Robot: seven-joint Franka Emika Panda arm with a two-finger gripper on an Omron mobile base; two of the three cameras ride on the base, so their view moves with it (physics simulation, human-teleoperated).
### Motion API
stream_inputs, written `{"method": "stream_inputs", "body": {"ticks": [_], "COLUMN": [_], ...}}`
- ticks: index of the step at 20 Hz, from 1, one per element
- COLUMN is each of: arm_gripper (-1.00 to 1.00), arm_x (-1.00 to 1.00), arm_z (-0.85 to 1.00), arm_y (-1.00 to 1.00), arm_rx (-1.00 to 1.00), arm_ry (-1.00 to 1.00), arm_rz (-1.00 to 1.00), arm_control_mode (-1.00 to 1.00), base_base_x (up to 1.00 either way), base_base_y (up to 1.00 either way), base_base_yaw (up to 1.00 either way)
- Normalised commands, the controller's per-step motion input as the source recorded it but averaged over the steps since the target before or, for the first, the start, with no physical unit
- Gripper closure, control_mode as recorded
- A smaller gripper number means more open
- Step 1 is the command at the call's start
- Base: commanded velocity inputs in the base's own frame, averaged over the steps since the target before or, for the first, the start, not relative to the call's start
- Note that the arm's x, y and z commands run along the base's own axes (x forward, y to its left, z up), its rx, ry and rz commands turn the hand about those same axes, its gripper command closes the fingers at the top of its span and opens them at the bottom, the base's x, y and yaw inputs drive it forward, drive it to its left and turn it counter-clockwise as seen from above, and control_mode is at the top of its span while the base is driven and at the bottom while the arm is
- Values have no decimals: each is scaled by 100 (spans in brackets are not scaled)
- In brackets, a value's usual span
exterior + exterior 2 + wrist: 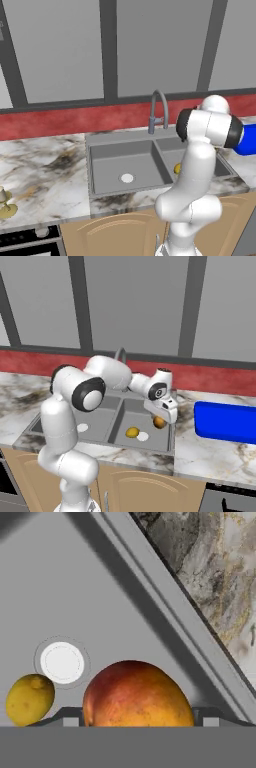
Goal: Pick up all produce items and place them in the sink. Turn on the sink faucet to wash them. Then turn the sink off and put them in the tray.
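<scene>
Now, from the left base view you see the matte grey double-basin sink, the slim grey gooseneck faucet behind it, and a sliver of the oval yellow fruit beside the white arm. From the right base view, the two-finger gripper hangs over the right basin holding the round orange fruit; the flat bright blue tray lies on the marble counter. Through the hand view, the jaws pinch that orange fruit, the yellow one resting beside the round pale drain.
</scene>
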Motion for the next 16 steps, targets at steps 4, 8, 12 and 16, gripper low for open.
{"method": "stream_inputs", "body": {"ticks": [4, 8, 12, 16], "arm_gripper": [100, 100, 100, 100], "arm_x": [0, 8, 14, 18], "arm_z": [83, 62, 24, -2], "arm_y": [-88, -98, -94, -72], "arm_rx": [0, -2, 0, -1], "arm_ry": [-2, 0, 0, 0], "arm_rz": [-10, -14, -12, -5], "arm_control_mode": [-100, -100, -100, -100], "base_base_x": [0, 0, 0, 0], "base_base_y": [0, 0, 0, 0], "base_base_yaw": [0, 0, 0, 0]}}
